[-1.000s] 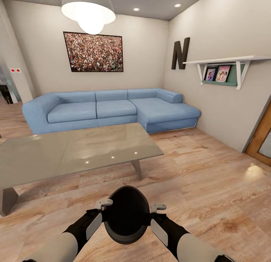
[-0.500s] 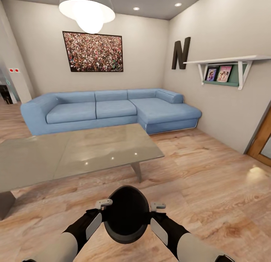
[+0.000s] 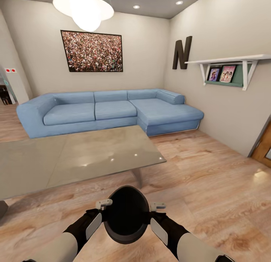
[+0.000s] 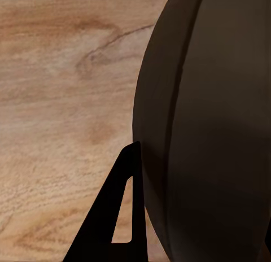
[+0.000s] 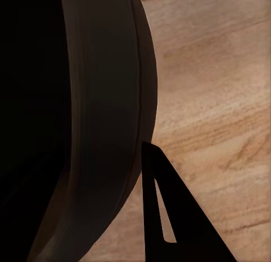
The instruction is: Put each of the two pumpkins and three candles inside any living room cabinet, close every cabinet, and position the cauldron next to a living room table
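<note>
My left fingers (image 4: 121,217) and right fingers (image 5: 164,211) press the black cauldron (image 3: 127,214) from both sides, gripping it above the wood floor (image 3: 210,186), just short of the glass desk (image 3: 75,156).

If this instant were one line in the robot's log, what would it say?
phase: carrying | held: cauldron, between left gripper and right gripper | ahead: table | beyond: sofa

A blue corner sofa (image 3: 109,111) stands against the far wall beneath a framed crowd picture (image 3: 92,51). A white dome lamp (image 3: 83,6) hangs from the ceiling. On the right wall, a dark letter N (image 3: 181,52) hangs beside a white shelf (image 3: 229,60) holding two photos (image 3: 221,74). Pale wood flooring (image 3: 210,186) covers the room.
</note>
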You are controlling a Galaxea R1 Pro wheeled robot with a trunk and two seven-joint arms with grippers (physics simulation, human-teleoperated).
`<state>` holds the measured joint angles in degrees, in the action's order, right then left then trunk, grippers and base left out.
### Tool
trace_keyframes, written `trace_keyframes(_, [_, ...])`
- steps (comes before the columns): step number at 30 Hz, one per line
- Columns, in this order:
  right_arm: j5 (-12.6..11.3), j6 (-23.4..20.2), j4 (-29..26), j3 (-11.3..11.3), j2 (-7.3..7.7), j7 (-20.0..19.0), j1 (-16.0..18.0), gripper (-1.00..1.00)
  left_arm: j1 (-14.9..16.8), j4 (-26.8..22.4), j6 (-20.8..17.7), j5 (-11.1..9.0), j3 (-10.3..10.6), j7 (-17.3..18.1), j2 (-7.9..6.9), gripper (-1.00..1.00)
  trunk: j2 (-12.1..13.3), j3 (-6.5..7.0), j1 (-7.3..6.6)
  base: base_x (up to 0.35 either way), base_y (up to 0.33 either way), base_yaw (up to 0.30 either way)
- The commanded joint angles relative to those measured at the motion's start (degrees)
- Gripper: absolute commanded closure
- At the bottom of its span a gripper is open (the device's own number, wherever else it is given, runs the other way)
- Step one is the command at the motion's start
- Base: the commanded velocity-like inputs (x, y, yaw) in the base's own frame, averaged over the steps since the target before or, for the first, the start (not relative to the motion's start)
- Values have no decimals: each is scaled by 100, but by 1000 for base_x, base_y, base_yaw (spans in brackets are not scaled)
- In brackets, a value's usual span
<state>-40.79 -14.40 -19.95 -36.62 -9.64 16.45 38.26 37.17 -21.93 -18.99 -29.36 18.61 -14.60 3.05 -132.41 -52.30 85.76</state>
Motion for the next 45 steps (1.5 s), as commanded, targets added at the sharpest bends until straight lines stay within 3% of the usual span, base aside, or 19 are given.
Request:
trace_keyframes(1, [0, -27, -9, -38, 4, 52, 6, 100, 4, -22, -17, -26, 35, -51, -4, 100, -3, -5, 0, 201, 0, 0])
trace_keyframes(18, [0, -18, -17, -38, -2, 52, 6, 100, 8, -22, -9, -26, 55, -57, -3, 100, -3, -5, 0, 56, 0, 1])
trace_keyframes(28, [0, -19, -16, -38, 4, 52, 6, 100, 6, -22, -9, -26, 61, -52, -1, 100, -404, -184, 220, 0, 0, 175])
trace_keyframes(45, [8, -23, -18, -47, 1, 52, 6, 100, 5, -22, -9, -26, 47, -52, -3, 100, -1006, -454, 550, 0, 0, 8])
